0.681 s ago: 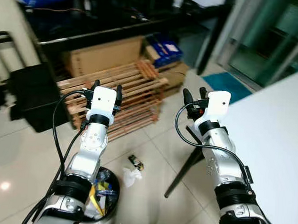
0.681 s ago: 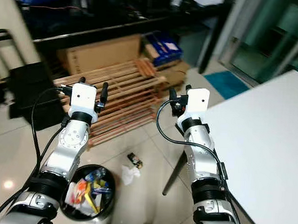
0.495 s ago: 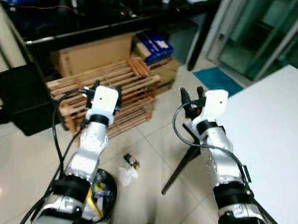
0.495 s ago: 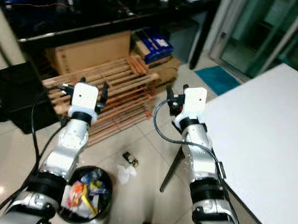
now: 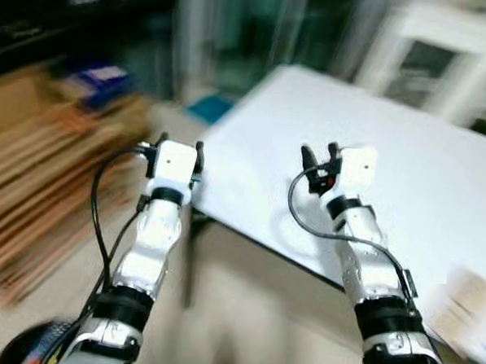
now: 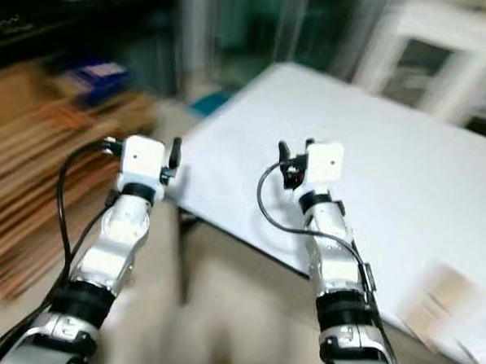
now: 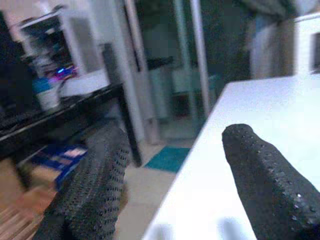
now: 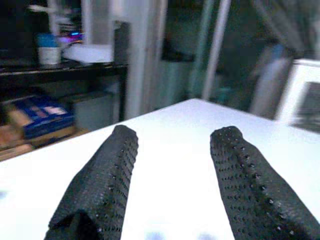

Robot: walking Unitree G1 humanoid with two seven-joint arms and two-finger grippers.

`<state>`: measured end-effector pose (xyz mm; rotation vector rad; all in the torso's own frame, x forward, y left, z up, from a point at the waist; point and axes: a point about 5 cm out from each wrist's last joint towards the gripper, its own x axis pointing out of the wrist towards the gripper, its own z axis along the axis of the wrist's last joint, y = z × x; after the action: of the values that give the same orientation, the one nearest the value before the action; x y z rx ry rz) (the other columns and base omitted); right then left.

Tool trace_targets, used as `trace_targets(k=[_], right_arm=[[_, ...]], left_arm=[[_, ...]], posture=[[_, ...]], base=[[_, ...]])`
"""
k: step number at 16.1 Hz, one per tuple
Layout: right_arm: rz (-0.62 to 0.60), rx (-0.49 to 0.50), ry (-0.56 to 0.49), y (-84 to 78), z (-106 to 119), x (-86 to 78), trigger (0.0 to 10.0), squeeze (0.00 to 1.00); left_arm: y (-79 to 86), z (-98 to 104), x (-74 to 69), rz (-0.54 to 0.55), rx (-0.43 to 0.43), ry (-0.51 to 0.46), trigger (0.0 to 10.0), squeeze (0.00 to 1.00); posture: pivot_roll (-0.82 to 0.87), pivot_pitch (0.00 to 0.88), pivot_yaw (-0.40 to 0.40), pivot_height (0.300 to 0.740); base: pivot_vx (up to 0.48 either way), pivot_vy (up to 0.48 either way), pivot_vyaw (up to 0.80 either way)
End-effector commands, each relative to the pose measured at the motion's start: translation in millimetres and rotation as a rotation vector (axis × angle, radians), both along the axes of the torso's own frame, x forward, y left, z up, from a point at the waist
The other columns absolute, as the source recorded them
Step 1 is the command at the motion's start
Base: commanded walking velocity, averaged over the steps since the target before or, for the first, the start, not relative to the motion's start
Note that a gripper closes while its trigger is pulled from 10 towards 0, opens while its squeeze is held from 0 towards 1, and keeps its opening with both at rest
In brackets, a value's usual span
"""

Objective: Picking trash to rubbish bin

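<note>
Blurred by motion, the head views show pale floor at the bottom, and at the lower left corner a dark round rim with a trace of colour, the bin [image 5: 30, 349]; its contents cannot be read. A blurred tan piece of trash lies on the white surface near its front edge, at the right.

Both silver arms are raised forward from the lower edge, forearms angled up and slightly inward, wrists level with each other. Left gripper [image 5: 178, 142] hovers just beside the near left edge of the white surface [image 5: 438, 184]; its jaws stand apart, holding nothing, and in the left wrist view the fingers [image 7: 92, 185] point along the surface edge toward a teal mat [image 7: 172, 157] on the floor. Right gripper [image 5: 319, 153] hovers above the surface; its jaws also stand apart and empty, fingers [image 8: 107, 177] aimed across the white top.

Left of the surface lies a smear of wooden slats [image 5: 38, 196]. Beyond it stand a dark shelf [image 8: 55, 75] with a blue box [image 8: 37, 115] beneath, glass doors, and a white cabinet [image 5: 445, 62].
</note>
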<state>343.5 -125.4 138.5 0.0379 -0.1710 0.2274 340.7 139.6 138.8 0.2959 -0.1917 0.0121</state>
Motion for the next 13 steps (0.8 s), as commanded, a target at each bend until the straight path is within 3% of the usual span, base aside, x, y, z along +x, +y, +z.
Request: trace_targets(k=[1, 13], right_arm=[[0.007, 0.014, -0.010, 4.0, 4.4, 0.7, 10.0, 0.00], [0.018, 0.000, 0.013, 5.8, 1.2, 0.2, 10.0, 0.00]], left_arm=[[2.5, 3.9, 1.0, 0.003, 0.002, -0.011, 10.0, 0.00], [4.5, 2.3, 3.1, 0.000, 0.008, 0.011, 10.0, 0.00]], posture=[[0.01, 0.012, -0.057, 0.740], [0.01, 0.023, -0.062, 0.740]], base=[[0.000, 0.000, -0.79], [0.000, 0.000, -0.79]])
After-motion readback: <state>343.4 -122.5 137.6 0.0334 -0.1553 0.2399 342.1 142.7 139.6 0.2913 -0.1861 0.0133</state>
